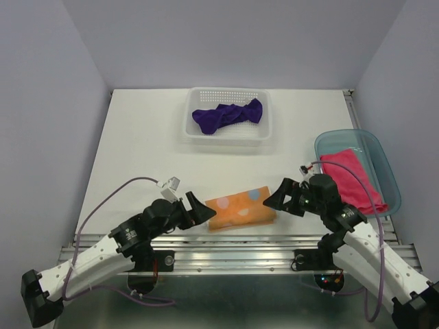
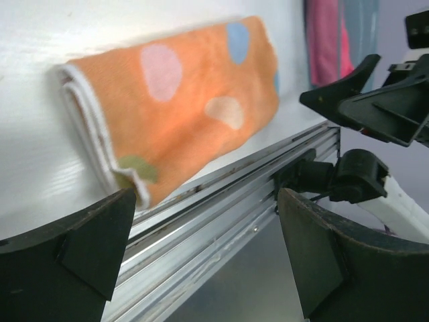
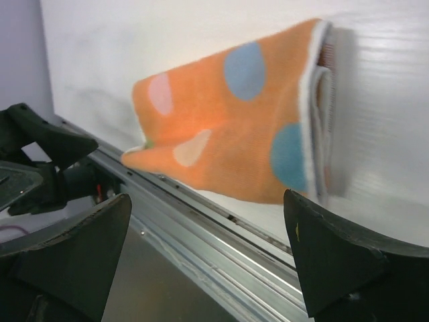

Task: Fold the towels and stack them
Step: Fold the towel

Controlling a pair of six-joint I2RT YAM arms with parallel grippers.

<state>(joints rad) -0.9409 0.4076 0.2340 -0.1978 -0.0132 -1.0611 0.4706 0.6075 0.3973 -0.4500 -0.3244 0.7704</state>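
Folded orange towel [image 1: 240,209] is lying at six o'clock. Left gripper [image 1: 200,209] at its nine and right gripper [image 1: 273,197] at its three are standing wide, gripping nothing. The fold is apparently finished and awaiting stacking.

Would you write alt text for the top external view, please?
A folded orange polka-dot towel lies on the table between both arms' open jaws. A purple towel sits crumpled in a white basket; a pink towel lies in a teal tray.

White table [image 1: 137,151], pale lavender walls [image 1: 41,103]
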